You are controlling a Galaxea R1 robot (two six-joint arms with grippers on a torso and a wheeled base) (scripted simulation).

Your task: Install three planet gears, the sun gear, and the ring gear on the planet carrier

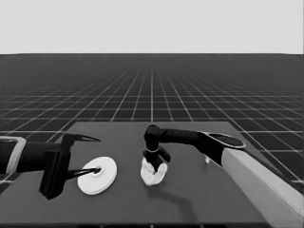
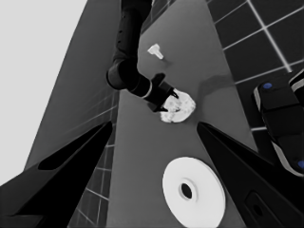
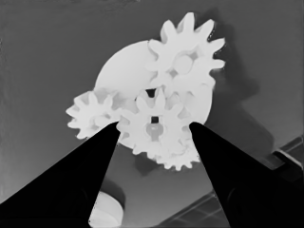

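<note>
The smaller round part (image 1: 151,177), the planet carrier, lies mid-table with three small gears on it (image 3: 185,59) (image 3: 92,114) (image 3: 178,161). My right gripper (image 1: 156,164) points down onto it. In the right wrist view, the right gripper (image 3: 154,126) is shut on a fourth gear (image 3: 154,124) at the plate's middle, its teeth overlapping two neighbours. The larger round part (image 1: 97,175), the ring gear, lies flat to the left. My left gripper (image 1: 95,154) waits open over it, not holding it; its fingers (image 2: 85,147) stand wide apart.
A thin white piece (image 2: 155,51) lies beyond the right arm near the table's right side. Dark machinery with blue lights (image 2: 280,118) shows past the table's edge. The right arm's pale forearm (image 1: 266,185) crosses the lower right of the table.
</note>
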